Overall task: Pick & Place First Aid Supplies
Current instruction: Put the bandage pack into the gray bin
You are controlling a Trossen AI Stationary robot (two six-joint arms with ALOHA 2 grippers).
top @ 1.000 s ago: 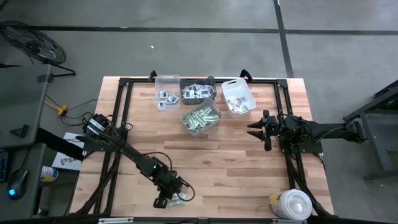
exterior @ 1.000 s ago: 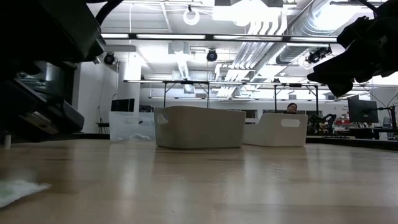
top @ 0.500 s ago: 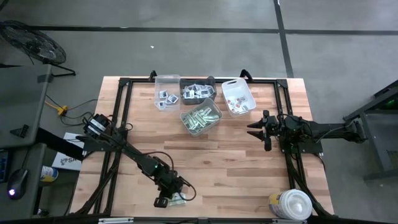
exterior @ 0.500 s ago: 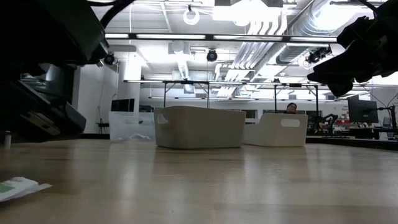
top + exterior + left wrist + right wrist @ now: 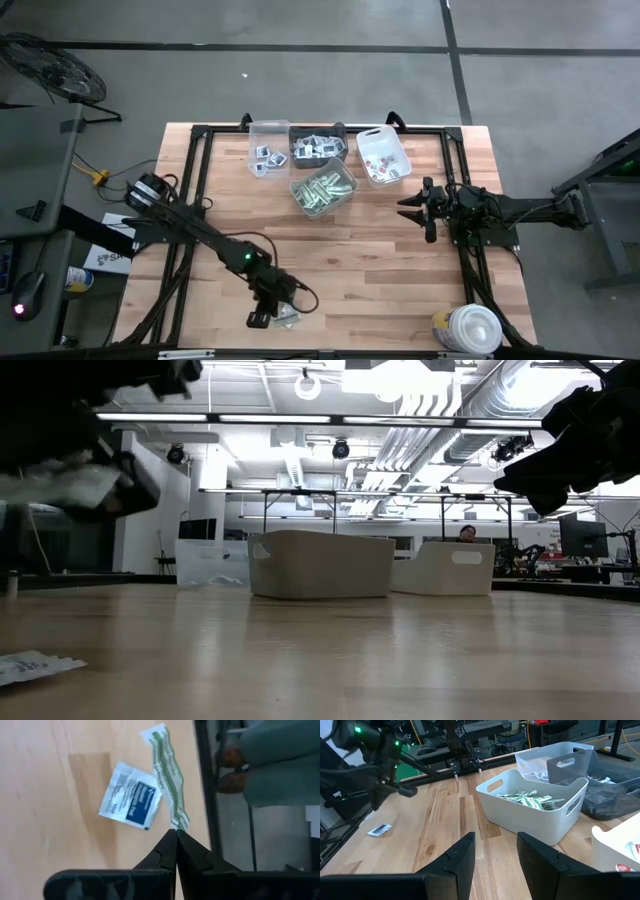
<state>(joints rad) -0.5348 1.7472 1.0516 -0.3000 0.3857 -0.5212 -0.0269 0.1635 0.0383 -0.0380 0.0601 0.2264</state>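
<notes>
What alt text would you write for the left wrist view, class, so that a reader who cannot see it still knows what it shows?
The left gripper, fingers shut, pinches the end of a narrow green-and-white strip packet, seen above a light wooden table. Beside the strip, a squarish white packet with dark blue print lies flat on the wood, and a dark frame rail marks the table's edge.

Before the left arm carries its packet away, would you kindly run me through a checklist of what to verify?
1. Left gripper shut on the green-and-white strip packet: ok, pinched by one end.
2. Left gripper raised above the table: ok, per the low view.
3. White packet with blue print outside the grip: ok, it lies on the table.
4. Bin of green strips uncovered: ok.
5. Right gripper out of the way: ok, it hovers open to the right of the bins.
6. Grip firm enough for travel: cannot tell.
</notes>
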